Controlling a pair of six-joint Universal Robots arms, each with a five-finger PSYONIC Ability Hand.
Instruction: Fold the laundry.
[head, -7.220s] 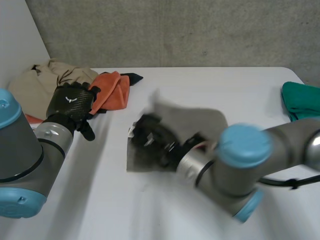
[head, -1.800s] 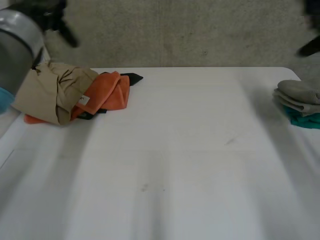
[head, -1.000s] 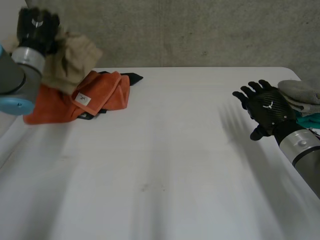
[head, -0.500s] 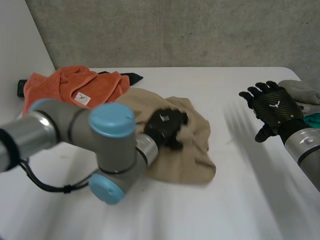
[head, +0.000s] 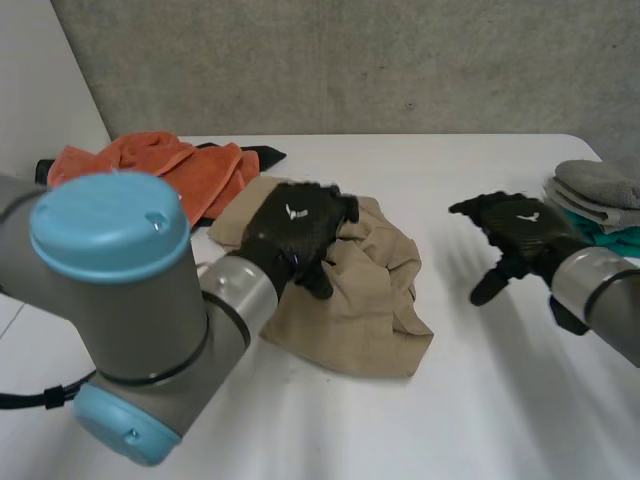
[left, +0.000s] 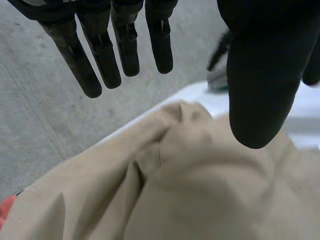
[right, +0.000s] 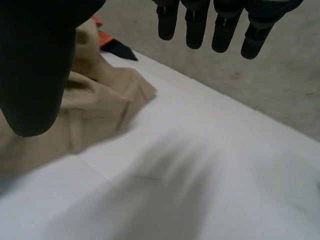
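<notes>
Head view shows the crumpled beige cloth (head: 370, 300) on the desk (head: 420, 430). The left hand (head: 295, 232) is over this cloth, fingers straight, holding nothing. The right hand (head: 515, 228) hangs open near the cloth, apart from it. An orange cloth (head: 150, 165) lies just beside it.

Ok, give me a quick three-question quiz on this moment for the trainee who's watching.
1. True or false: the right hand is gripping the beige cloth.
2. Which cloth lies under the left hand? A blue, B beige, C pink.
3. Fill in: the grey cloth lies on a ____ cloth.
Key: 1 false, it is open over bare table; 2 B; 3 the teal cloth.
</notes>
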